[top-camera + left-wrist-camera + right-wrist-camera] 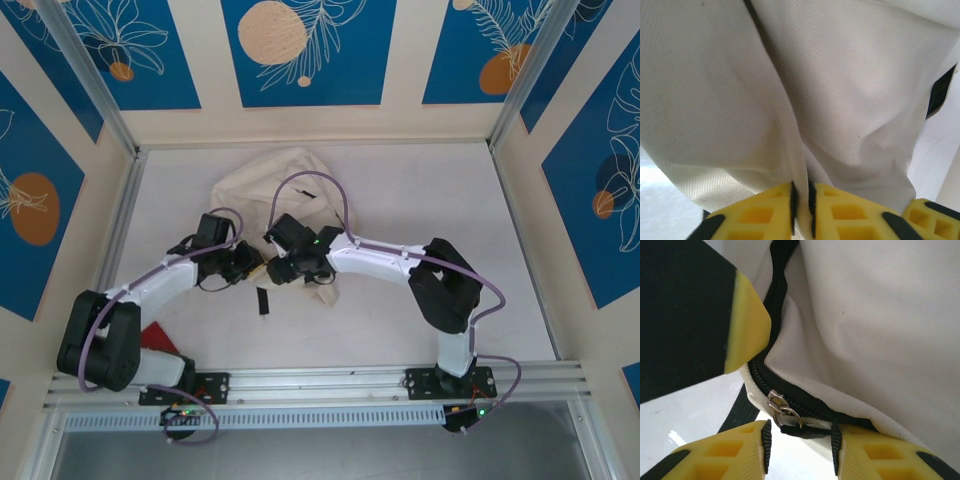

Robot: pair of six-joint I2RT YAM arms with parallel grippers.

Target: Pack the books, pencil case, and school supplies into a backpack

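The large soft cream-white fabric backpack [285, 185] lies slumped on the white tabletop [420, 200], and both arms meet at its near edge.

On the backpack's left side, your left gripper [802, 207] is clamped onto a raised fold of the cream cloth, with the yellow pads nearly meeting and only fabric between them. Expect that cloth to be light and limp. It will stretch and slide rather than hold a shape, so a pinch there anchors the bag but won't keep the mouth open by itself.

Just to the right, along the black zip [776, 300], your right gripper [800, 452] has its jaws apart on either side of the small silver zip slider [776, 401] and its short black cord pull [805, 430]. The pull sits in the gap, and as far as I can see it isn't pinched.

Take hold at the cord or the metal ring, not the cloth beside it. The pull is small and floppy, so close squarely on it. My judgement is that the zip runs only if the left pinch keeps the fabric taut against your pull.
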